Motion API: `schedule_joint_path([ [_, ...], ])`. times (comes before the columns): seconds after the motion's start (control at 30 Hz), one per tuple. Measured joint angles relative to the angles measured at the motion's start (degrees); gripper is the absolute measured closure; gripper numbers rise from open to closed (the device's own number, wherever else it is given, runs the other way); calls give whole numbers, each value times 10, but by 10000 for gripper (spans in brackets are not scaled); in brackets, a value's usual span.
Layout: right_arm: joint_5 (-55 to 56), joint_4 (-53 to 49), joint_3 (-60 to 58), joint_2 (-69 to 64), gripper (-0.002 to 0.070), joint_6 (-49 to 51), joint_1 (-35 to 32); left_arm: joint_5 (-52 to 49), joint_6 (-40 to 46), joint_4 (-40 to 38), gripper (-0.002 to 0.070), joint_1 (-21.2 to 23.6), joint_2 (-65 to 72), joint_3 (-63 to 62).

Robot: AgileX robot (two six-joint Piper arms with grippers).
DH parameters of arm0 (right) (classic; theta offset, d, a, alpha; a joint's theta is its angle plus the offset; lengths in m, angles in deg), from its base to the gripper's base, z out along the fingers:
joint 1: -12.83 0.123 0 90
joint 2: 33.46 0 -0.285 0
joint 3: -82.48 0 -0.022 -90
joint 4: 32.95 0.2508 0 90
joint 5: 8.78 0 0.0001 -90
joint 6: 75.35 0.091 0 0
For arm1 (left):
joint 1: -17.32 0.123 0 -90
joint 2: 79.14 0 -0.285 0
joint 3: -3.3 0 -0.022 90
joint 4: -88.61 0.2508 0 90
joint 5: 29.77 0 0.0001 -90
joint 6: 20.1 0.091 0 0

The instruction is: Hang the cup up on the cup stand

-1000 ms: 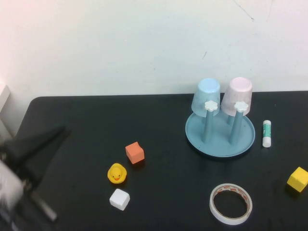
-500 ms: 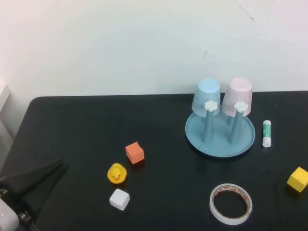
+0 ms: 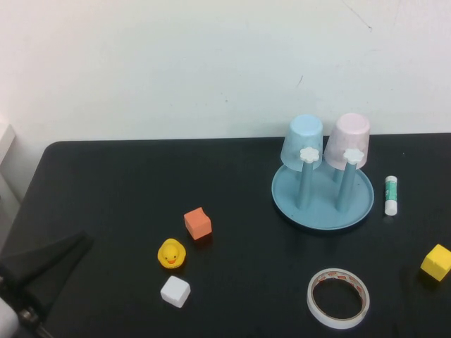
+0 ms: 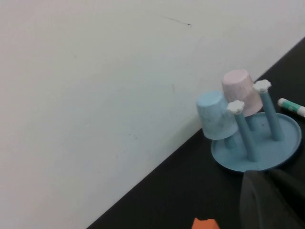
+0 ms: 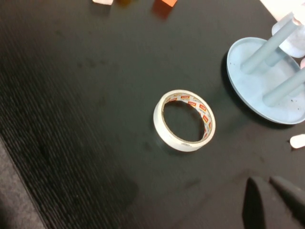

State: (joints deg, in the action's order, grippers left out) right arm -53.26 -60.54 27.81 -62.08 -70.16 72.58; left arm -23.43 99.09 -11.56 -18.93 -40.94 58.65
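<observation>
Black table (image 3: 232, 282) against a plain white wall (image 3: 211, 63), pretty simple setup. Far left, near corner: left gripper (image 3: 67, 250), dark and pointy, jaws pressed together, holding nothing, hanging high above the table edge. Moving right: orange block (image 3: 198, 223), with a yellow duck (image 3: 170, 254) just in front of it and a white cube (image 3: 175, 291) nearer still. Then a bare stretch of table. Further right, toward the back: stand (image 3: 322, 197), light blue round tray with upright pegs and white flower caps. Blue cup (image 3: 304, 142) upside down on the back-left peg, pink cup (image 3: 347, 141) upside down on the back-right peg, right beside it and apparently touching; two front pegs bare. Tape roll (image 3: 338, 298) lying flat near the front, in front of the stand. Glue stick (image 3: 391, 195) just right of the tray. Yellow block (image 3: 436, 263) at the far right edge. Right gripper (image 5: 269, 188) only visible from its own wrist camera, jaws closed on nothing, hovering over the table near the tape.
</observation>
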Motion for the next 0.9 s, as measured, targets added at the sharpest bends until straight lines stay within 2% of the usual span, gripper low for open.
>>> schedule_joint_path([
  [0.07,0,0,0,0,678,0,0,0,0,0,675,18,-9,0],
  [0.2,1,0,0,0,678,0,0,2,0,0,675,83,-31,0],
  [0.27,1,0,0,0,678,0,0,10,3,0,675,133,-57,1],
  [0.3,1,0,0,0,678,0,0,13,7,0,675,172,-86,7],
  [0.43,1,0,0,0,678,0,0,14,17,0,675,242,-159,40],
  [0.6,1,0,0,0,678,0,0,17,19,0,675,279,-233,99],
  [0.9,1,0,0,0,678,0,0,30,-8,0,676,305,-309,192],
])
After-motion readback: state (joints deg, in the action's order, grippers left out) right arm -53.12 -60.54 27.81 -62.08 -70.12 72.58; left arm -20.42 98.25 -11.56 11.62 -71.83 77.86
